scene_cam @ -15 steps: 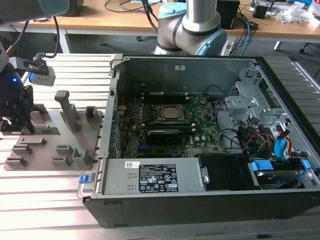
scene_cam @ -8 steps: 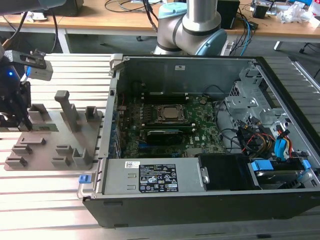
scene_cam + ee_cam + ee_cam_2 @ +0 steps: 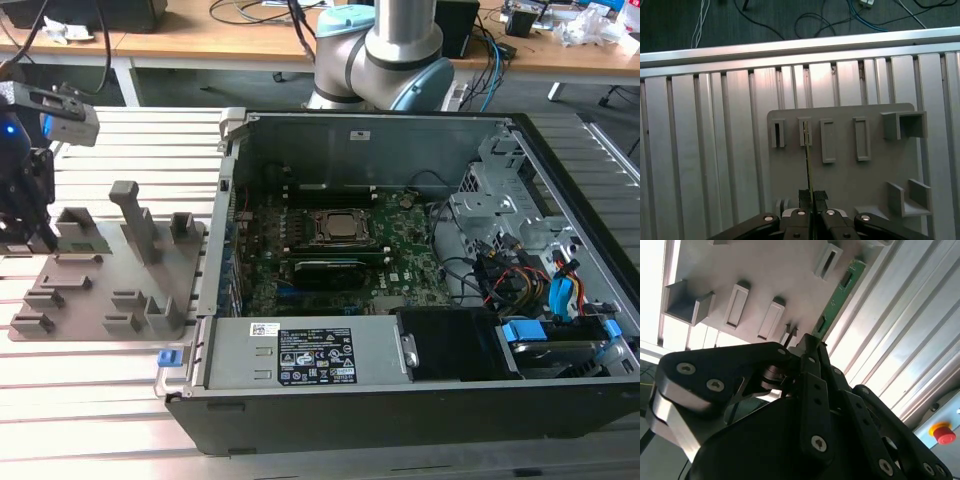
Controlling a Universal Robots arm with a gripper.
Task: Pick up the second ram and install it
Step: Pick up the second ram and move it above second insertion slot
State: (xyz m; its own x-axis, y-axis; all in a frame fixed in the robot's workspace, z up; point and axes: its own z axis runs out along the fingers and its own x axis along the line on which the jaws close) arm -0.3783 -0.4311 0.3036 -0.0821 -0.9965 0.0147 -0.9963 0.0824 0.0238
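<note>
Ribbed aluminium slats form the bench (image 3: pixel 110 410) we look across, with a wooden desk (image 3: pixel 200 40) strewn with cables behind it. On the bench sits a black, open computer case (image 3: pixel 350 140). Inside it we see the green motherboard (image 3: pixel 410 240) lying flat, with bundled wires and blue plastic tabs toward the exterior view's right. Beside the case, on the exterior view's left, lies a matte grey plastic plate (image 3: pixel 100 290) with upright blocks and rectangular slotted holders. Over that plate the black metal fingers (image 3: pixel 821 196) are closed on the second ram (image 3: pixel 839 292), a thin green stick with small dark chips. In the first wrist view we see the second ram (image 3: pixel 808 160) edge-on, its middle pinched between the pads and one end reaching a slotted holder. Whether it rests in the holder we cannot tell.
</note>
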